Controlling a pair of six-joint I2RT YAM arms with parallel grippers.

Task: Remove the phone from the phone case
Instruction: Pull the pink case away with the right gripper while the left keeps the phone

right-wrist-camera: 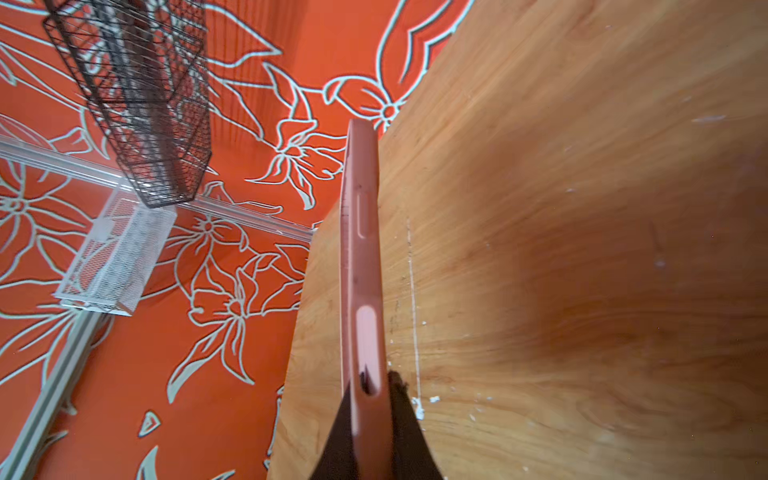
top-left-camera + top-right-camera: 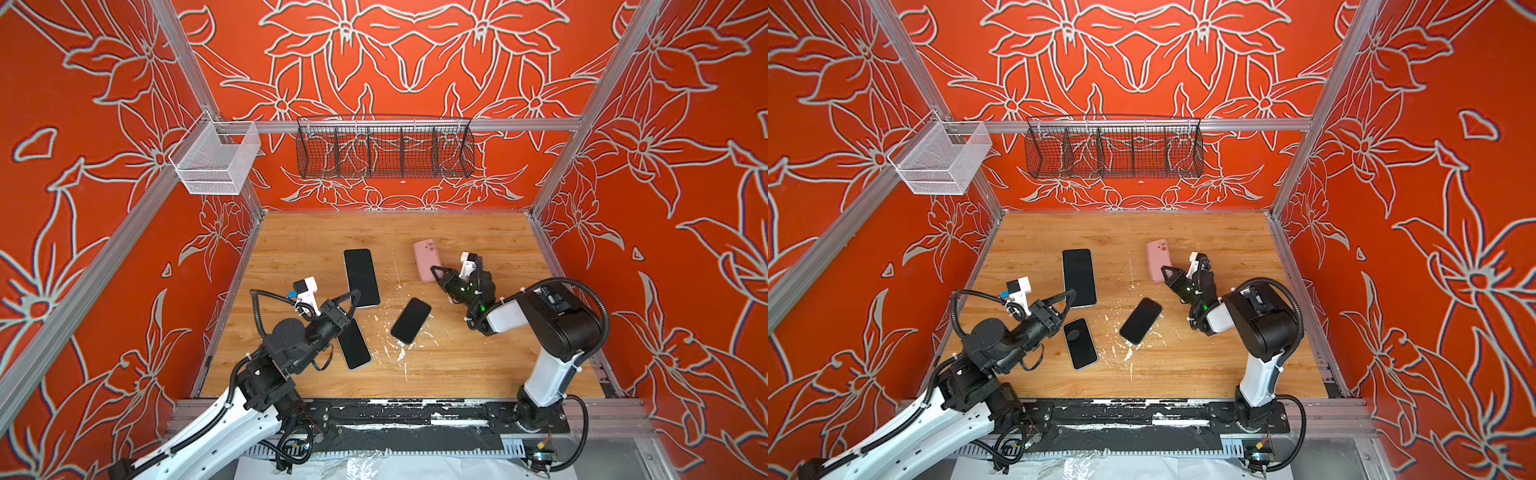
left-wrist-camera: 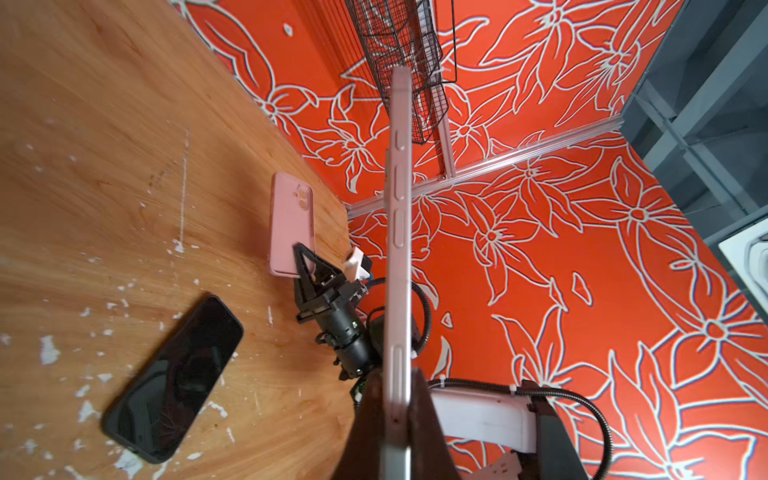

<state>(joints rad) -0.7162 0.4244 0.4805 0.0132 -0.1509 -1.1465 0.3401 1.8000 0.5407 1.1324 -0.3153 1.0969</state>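
The left gripper (image 2: 354,296) is closed on the near end of the phone (image 2: 361,274), one finger on each face. In the left wrist view the same gripper (image 3: 397,384) clamps the phone (image 3: 398,232) edge-on, showing its pinkish side rail and buttons. In both top views the phone's dark screen faces up and its long axis points toward the back wall.

The right gripper (image 2: 435,272) is closed on the near end of the phone case (image 2: 425,258). In the right wrist view this gripper (image 1: 368,384) pinches the pink case (image 1: 360,266) across its thickness. The case's open inner side faces up, with the camera cutout at the far end, as the left wrist view shows (image 3: 291,220).

Phone and phone case are well apart, with a bare strip of table (image 2: 457,365) between them. Whether either item touches the table cannot be told.

A dark handset (image 2: 411,321) lies flat on the table between the two arms. Another handset (image 2: 354,345) lies just beside the left arm, partly covered by it.
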